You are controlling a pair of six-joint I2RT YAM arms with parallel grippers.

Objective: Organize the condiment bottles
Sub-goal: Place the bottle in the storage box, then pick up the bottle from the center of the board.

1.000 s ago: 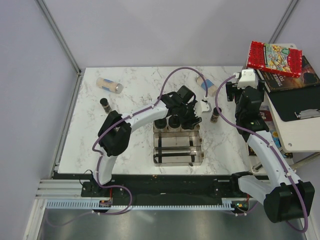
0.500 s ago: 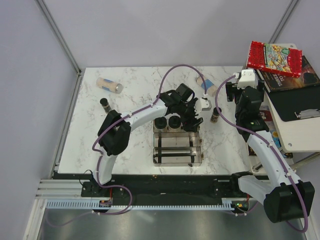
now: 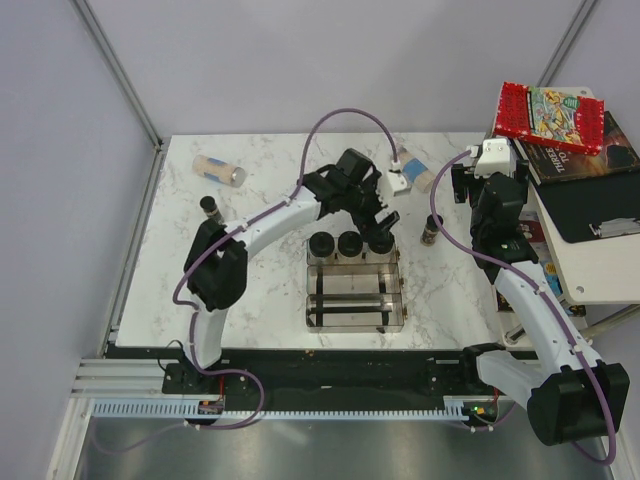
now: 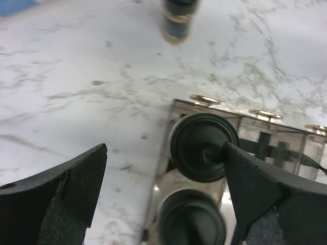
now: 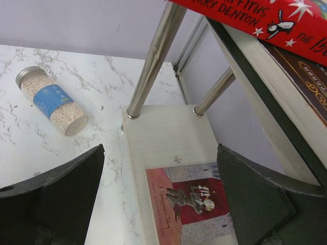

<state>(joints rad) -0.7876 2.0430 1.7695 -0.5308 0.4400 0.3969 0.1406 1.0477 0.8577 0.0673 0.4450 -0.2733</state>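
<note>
Left hand (image 4: 164, 153) was spread wide, grasping nothing, and hung over the far right end of the rack (image 4: 265, 115). The end jar (image 4: 204, 147) sat below and between the fingers, apparently untouched. Three black-lidded jars (image 3: 348, 243) stood in a row in the rack's far compartment, around the middle of the desk (image 3: 250, 290). Right hand (image 5: 159, 168) was also wide open and held nothing, parked off the desk's right edge over a wooden shelf (image 5: 168, 132).

Loose items:
- One beige bottle (image 3: 218, 171) lay near the far left corner.
- A second beige bottle (image 5: 51, 99) lay by the far edge, right of middle.
- One spice bottle (image 3: 210, 207) stood near the left edge.
- Another spice bottle (image 3: 431, 232) stood between the rack and the right edge.

The step looked like moving the loose bottles. The best move was probably a straight lift, so neither finger clipped the end jar's lid. The spice bottle off the rack's right side seemed the closest next pick. It is slim and likely tippy, so the fingers should centre on the body and close gently.

Writing: the red book (image 5: 286, 20) showed "ERRY DENTON", "FITHS" and "THE 13", all cut off. The beige bottle's blue label had white marks, unreadable. The lower book cover (image 5: 191, 199) had script too small to read.
</note>
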